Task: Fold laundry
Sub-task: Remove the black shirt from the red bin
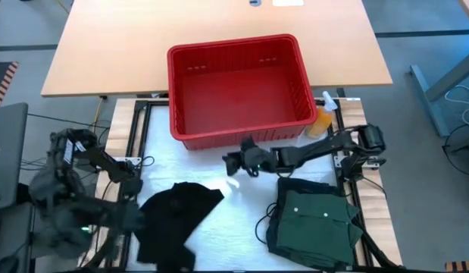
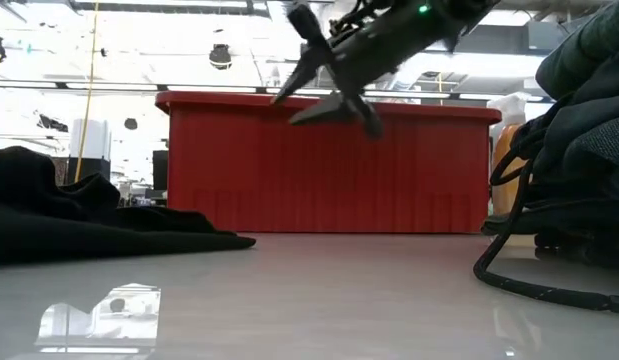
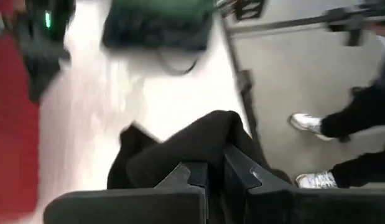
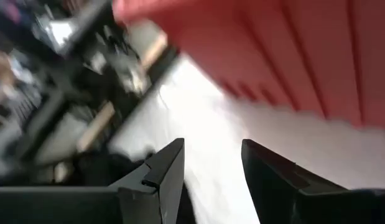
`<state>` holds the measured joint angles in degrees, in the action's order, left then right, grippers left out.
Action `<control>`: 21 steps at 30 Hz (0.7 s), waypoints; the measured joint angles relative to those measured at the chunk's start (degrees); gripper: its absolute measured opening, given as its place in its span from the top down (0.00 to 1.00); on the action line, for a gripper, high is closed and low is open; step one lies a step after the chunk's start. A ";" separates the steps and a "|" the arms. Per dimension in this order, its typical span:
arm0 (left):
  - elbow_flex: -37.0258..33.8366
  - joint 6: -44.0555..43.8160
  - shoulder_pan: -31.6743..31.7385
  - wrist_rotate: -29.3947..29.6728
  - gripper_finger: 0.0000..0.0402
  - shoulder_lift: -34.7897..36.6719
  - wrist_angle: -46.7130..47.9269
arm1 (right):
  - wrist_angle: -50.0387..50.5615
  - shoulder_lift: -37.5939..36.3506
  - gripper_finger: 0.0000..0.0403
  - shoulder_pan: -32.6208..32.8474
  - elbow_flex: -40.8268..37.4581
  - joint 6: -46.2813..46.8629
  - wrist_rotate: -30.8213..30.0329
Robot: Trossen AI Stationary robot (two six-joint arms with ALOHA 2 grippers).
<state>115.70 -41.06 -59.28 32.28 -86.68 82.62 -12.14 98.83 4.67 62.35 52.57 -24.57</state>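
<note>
A crumpled black garment (image 1: 177, 220) lies on the white table top at the near left; it also shows in the low view (image 2: 79, 215) and the left wrist view (image 3: 192, 149). A pile topped by a folded green buttoned shirt (image 1: 316, 221) rests at the near right. My left gripper (image 3: 211, 168) is shut and hangs in the air over the black garment's left side, touching nothing. My right gripper (image 1: 232, 162) stands open in the air in front of the red basket (image 1: 238, 87), with nothing between its fingers (image 4: 170, 165).
An orange spray bottle (image 1: 323, 121) stands by the basket's right corner. A black cord (image 2: 514, 270) loops on the table beside the green pile. A person's legs in white shoes (image 3: 313, 124) stand beyond the table's edge. Bare table top lies between the two garments.
</note>
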 joint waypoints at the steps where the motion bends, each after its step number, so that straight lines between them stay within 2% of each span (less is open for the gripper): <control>1: -1.24 -1.71 0.69 -0.55 1.00 0.02 0.41 | -2.49 0.41 0.54 -0.60 0.00 -0.23 -0.70; 4: -5.00 -4.28 2.86 -3.78 1.00 0.09 0.60 | -9.90 2.49 0.54 -2.15 0.15 -0.51 -2.41; 8: -7.86 -6.97 4.23 -5.84 1.00 0.09 0.02 | -10.87 5.71 0.54 -5.23 1.93 -0.48 -2.48; 13: -9.14 -8.42 5.37 0.18 1.00 0.09 0.56 | -10.93 9.41 0.54 -9.28 5.97 -0.49 -0.70; 16: -9.12 -9.18 6.56 2.50 1.00 0.14 0.82 | -10.74 9.85 0.54 -10.26 7.59 -3.85 4.86; 21: -9.11 -9.44 7.34 2.59 1.00 0.14 0.85 | -5.51 7.25 0.54 -9.75 8.74 -6.59 16.51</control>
<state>106.59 -50.50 -51.94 34.87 -86.54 83.47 -17.65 106.08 -5.08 71.09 45.98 -8.06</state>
